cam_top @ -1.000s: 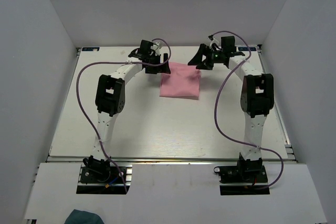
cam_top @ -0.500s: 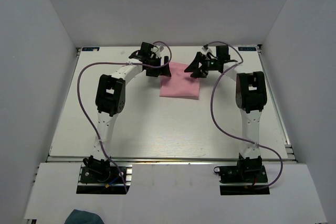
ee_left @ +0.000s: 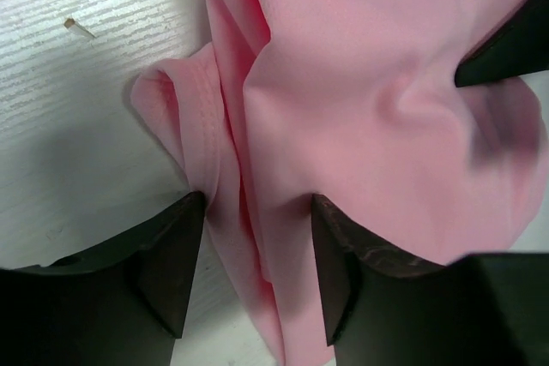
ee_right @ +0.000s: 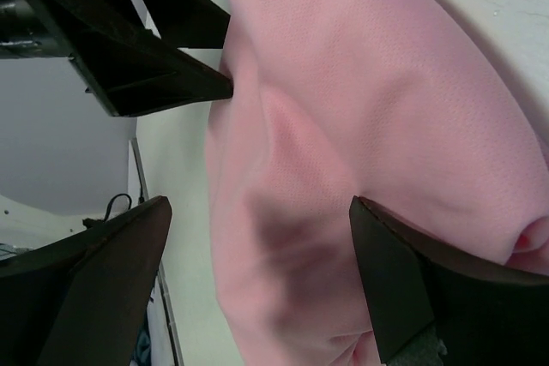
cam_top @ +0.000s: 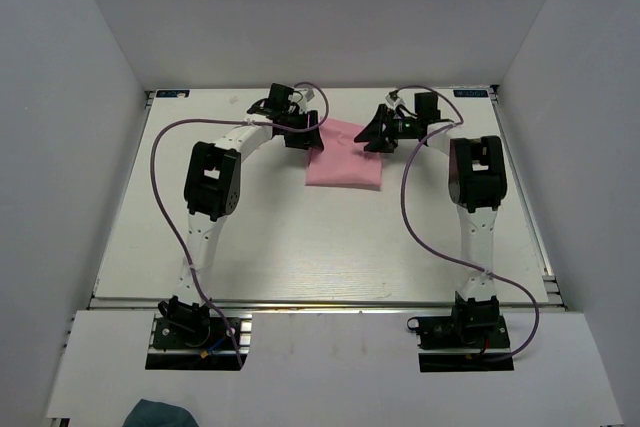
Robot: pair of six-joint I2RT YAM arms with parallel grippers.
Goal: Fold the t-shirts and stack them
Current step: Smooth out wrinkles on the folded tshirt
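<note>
A folded light pink t-shirt (cam_top: 345, 159) lies flat at the far middle of the table. My left gripper (cam_top: 303, 134) is down at its far left corner. In the left wrist view the jaws (ee_left: 257, 201) are open and straddle a bunched hem of the t-shirt (ee_left: 360, 66). My right gripper (cam_top: 382, 135) is at the shirt's far right corner. In the right wrist view its jaws (ee_right: 260, 205) are wide open over the pink t-shirt (ee_right: 360, 100), which lies rumpled between them. Neither gripper holds the fabric closed.
A small dark teal cloth (cam_top: 160, 414) lies off the table at the near left edge of the view. White walls enclose the table (cam_top: 300, 237) on three sides. The left gripper's black fingers (ee_right: 129, 49) show in the right wrist view.
The right gripper has moved down onto the shirt's far right corner. The left gripper has shifted slightly down onto the far left corner. The shirt has not moved.
</note>
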